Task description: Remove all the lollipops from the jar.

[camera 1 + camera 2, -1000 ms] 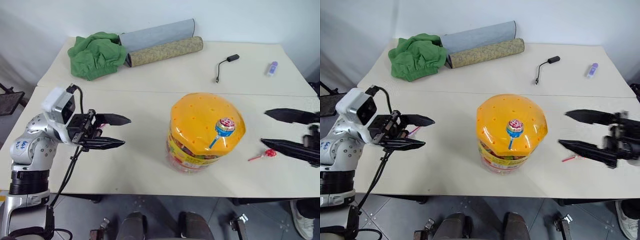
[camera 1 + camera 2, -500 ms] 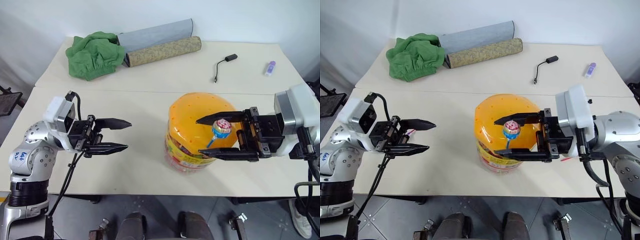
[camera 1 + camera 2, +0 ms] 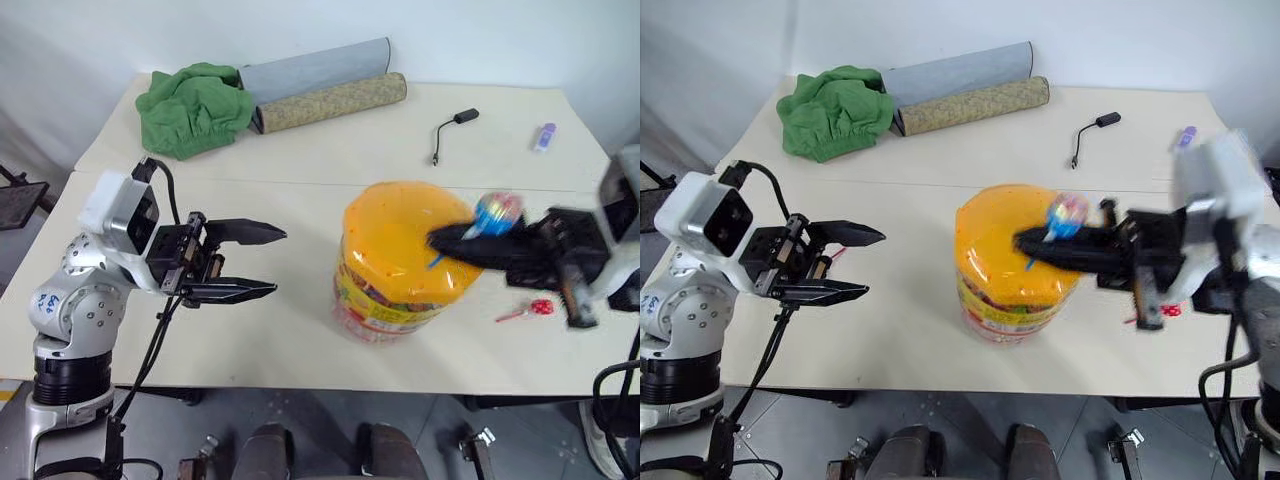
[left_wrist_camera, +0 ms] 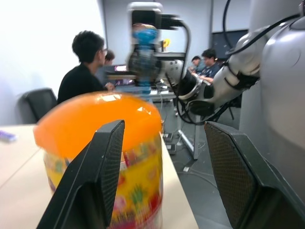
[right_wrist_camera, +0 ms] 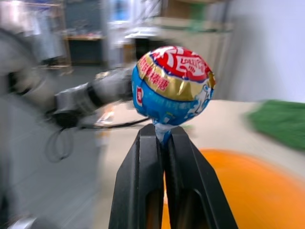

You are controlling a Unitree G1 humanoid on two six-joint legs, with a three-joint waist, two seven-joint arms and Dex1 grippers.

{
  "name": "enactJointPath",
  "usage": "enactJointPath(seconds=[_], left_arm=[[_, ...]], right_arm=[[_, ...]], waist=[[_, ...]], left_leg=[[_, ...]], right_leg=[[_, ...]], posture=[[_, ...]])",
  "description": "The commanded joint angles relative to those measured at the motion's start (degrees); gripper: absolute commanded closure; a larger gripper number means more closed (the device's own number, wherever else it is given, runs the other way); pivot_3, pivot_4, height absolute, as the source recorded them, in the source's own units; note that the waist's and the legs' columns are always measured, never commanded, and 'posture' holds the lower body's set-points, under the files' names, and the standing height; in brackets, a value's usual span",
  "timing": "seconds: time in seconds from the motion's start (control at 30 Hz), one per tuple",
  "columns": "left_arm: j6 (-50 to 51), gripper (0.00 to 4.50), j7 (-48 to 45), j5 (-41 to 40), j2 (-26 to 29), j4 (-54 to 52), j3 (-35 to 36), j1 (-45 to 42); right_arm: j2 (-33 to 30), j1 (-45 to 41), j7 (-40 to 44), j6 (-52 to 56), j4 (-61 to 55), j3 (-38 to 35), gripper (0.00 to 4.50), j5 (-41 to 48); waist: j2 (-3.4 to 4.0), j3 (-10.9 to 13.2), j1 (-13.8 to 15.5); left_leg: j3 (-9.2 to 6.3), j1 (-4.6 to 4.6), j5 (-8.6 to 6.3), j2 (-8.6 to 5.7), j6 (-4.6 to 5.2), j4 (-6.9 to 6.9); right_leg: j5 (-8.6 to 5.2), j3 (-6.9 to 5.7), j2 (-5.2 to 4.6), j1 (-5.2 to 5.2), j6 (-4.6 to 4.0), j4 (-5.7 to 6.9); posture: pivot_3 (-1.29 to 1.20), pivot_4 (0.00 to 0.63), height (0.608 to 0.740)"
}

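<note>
Right pincer (image 5: 162, 143) is clenched on the blue lollipop (image 5: 171, 86), gripping just under the candy head where the stick meets the wrapper; the wrist view shows both fingers pressed together around it, head standing above the tips. In the head views this pincer sits over the domed orange lid of the jar (image 3: 400, 260), pointing toward the robot's left, with the candy above the lid's right side, blurred. A grip that close to the head probably gives the firmest hold on a thin stick and keeps the sweet from swinging as it comes out of a lid hole; whether the stick's lower end is already free of the lid cannot be told. Left pincer (image 3: 265, 262) hangs released and empty, fingers well apart, aimed at the jar from the robot's left but clear of it, likely waiting to steady the tub or take the next sweet. The jar stands upright near the middle of the counter (image 3: 300, 350). A red lollipop (image 3: 538, 307) lies flat on the counter to the jar's right, outside it, so part of the job looks done. Green cloth (image 3: 195, 105), two rolled mats (image 3: 320, 85) and a small black cable (image 3: 450, 128) lie at the far side, well apart from the work
</note>
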Motion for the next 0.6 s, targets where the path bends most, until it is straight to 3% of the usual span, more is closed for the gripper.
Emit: enactJointPath(seconds=[0.03, 0.1, 0.27, 0.37, 0.47, 0.6], left_arm=[[0.73, 1.66, 0.56, -2.09, -0.45, -2.37, -0.57, -2.25], [0.91, 1.66, -0.27, -1.72, -0.14, -2.82, -1.59, -2.63], [-2.52, 1.66, -6.64, 5.92, 2.73, -1.44, -7.39, -4.12], [-4.93, 1.66, -9.99, 11.5, 5.26, -0.11, -11.09, -4.49], [-4.21, 1.66, -9.64, 11.08, 5.04, 0.18, -11.44, -4.53], [-1.36, 1.66, -8.12, 8.33, 4.52, -0.98, -10.37, -3.95]], right_arm=[[-5.08, 2.6, -6.95, 5.97, 3.17, -12.91, 4.48, 11.37], [-7.19, 6.63, -6.05, 8.19, 5.48, -18.27, 4.48, 8.77], [-11.22, 24.7, 4.32, 4.6, 15.64, -25.03, 4.48, -14.55], [-11.29, 32.48, 3.51, -1.3, 21.19, -21.86, 4.48, -28.37], [-12.1, 36.33, 0.31, -6.3, 25.33, -17.1, 4.48, -40.19], [-10.18, 35.03, -0.81, -10.07, 31.07, -10.95, 4.48, -46.78]], waist=[[0.0, 0.0, -0.01], [0.0, 0.0, -0.11], [-0.01, -0.01, 0.12], [0.02, -0.02, -0.04], [0.03, -0.02, -0.18], [0.09, -0.03, -0.43]], left_leg=[[0.0, -0.01, 0.0, -0.01, 0.01, -0.01], [0.0, 0.0, 0.0, -0.01, 0.01, -0.08], [0.46, -0.02, -0.01, -0.03, 0.01, -0.12], [0.66, -0.01, 0.0, -0.04, 0.04, -0.11], [0.73, 0.01, 0.0, 0.0, 0.04, -0.14], [0.81, 0.03, 0.01, 0.05, 0.02, -0.15]], right_leg=[[0.0, -0.01, -0.02, 0.0, 0.0, 0.0], [0.0, -0.05, -0.01, 0.01, 0.0, -0.02], [0.0, -0.08, 0.05, 0.05, 0.0, -0.14], [0.0, 0.04, 0.05, 0.01, 0.0, -0.2], [-0.01, 0.07, 0.09, -0.04, 0.0, -0.2], [-0.01, 0.14, 0.1, -0.1, -0.01, -0.19]], posture=[[0.0, 0.15, 0.74], [0.0, 0.15, 0.74], [0.0, 0.15, 0.74], [0.0, 0.15, 0.74], [0.0, 0.15, 0.74], [0.0, 0.15, 0.74]])
